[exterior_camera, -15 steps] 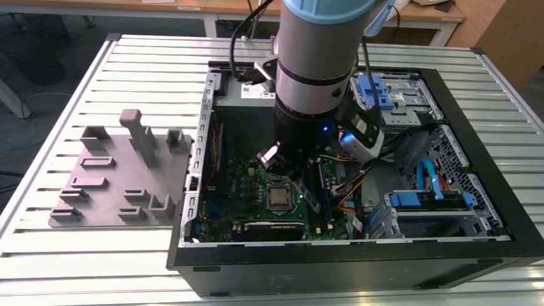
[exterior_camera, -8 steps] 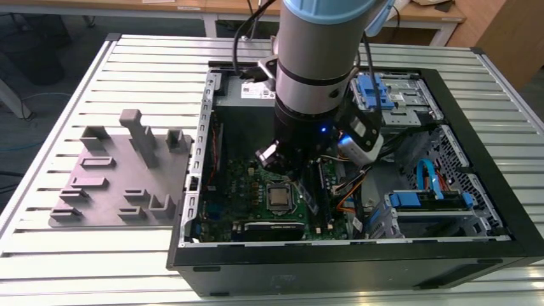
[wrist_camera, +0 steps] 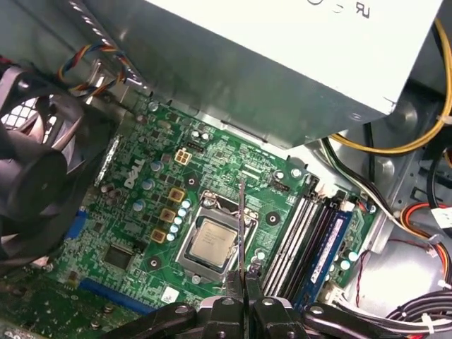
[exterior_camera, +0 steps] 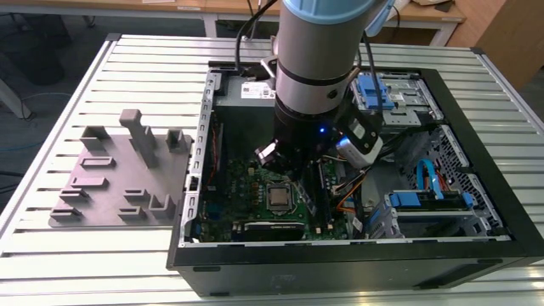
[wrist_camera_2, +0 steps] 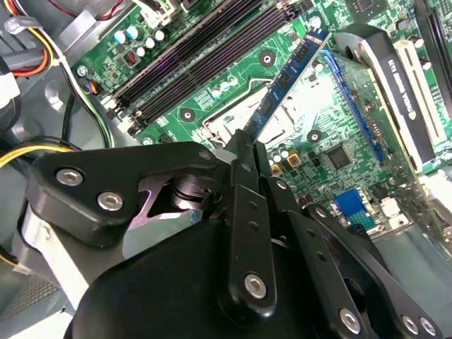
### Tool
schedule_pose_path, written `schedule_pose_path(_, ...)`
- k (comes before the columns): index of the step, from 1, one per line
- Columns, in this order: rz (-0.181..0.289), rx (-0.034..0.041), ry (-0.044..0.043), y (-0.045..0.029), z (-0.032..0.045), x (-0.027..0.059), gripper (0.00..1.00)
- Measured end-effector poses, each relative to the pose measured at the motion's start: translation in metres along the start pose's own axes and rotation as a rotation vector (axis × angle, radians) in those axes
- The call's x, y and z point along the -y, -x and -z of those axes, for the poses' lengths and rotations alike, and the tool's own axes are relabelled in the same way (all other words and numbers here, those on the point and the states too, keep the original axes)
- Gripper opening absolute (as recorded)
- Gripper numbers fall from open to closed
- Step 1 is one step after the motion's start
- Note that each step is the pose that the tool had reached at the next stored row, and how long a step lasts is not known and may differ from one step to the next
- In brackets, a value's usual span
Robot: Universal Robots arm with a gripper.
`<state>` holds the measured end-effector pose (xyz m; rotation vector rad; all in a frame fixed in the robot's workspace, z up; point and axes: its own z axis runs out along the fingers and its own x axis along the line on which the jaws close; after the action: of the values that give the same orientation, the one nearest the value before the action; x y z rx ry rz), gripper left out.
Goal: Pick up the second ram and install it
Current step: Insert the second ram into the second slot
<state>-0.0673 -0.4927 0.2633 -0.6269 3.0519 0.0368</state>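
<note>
gripper [wrist_camera_2: 247,145] pinched shut on second ram [wrist_camera_2: 293,78] by flat faces, stick hanging over motherboard [wrist_camera: 134,212] near cpu [wrist_camera: 212,244], probably to line up with memory slots [wrist_camera: 300,233]; not seated.

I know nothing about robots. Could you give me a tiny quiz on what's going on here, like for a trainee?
1. In the exterior view, on which side of the computer case lies the grey fixture tray?
2. The second ram hangs above: A) the grey fixture tray, B) the motherboard, C) the table slats.
3. True or false: the gripper is shut on the second ram.
Key: 1 the exterior view's left; 2 B; 3 true.
</note>
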Motion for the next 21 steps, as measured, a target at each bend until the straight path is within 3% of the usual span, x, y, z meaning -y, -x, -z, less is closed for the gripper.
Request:
schedule_pose_path(2, -0.044, 0.0008, -0.0013, 0.0000, 0.0000, 0.0000, 0.11)
schedule_pose_path(21, -0.165, 0.0029, -0.0049, 0.0000, -0.0003, 0.0000, 0.11)
